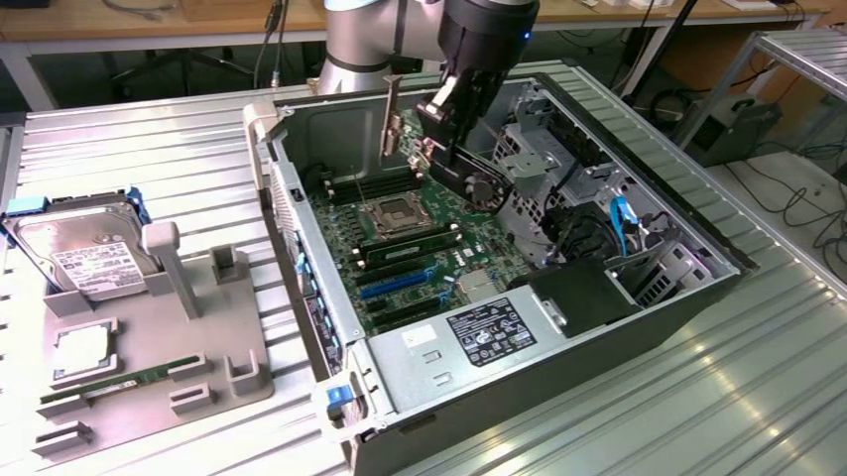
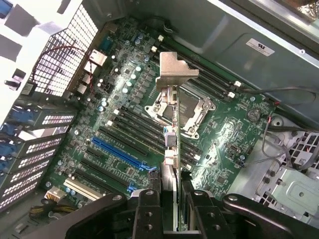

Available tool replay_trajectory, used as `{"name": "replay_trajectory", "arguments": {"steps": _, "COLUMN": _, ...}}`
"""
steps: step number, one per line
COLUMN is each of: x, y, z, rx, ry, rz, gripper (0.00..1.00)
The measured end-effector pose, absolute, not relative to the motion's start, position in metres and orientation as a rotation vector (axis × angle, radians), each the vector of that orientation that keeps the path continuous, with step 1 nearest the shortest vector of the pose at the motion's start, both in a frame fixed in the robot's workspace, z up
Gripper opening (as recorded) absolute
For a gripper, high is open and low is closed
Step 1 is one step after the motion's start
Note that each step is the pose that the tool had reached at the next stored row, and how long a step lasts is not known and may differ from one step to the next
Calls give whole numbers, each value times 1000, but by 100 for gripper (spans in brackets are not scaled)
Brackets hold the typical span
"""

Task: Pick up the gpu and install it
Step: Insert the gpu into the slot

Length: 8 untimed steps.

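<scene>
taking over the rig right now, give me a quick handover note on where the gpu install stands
Gripper: shut on the gpu, card held edge-on with its silvery bracket away from the gripper.
Where: the gpu hangs above the motherboard inside the open computer case, over the CPU socket area; it touches no slot.
Done: gpu is picked up and over the case.
Left: it is not yet seated; the blue slot is empty.
</scene>
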<state>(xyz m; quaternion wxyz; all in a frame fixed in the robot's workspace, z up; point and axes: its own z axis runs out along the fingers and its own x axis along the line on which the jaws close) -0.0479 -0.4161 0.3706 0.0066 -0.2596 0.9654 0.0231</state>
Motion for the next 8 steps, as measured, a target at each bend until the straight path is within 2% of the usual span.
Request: {"name": "replay_trajectory", "arguments": {"steps": 8, "x": -48, "y": -416, "z": 371, "rx": -881, "ry": 3002, "rz": 73, "gripper": 26}}
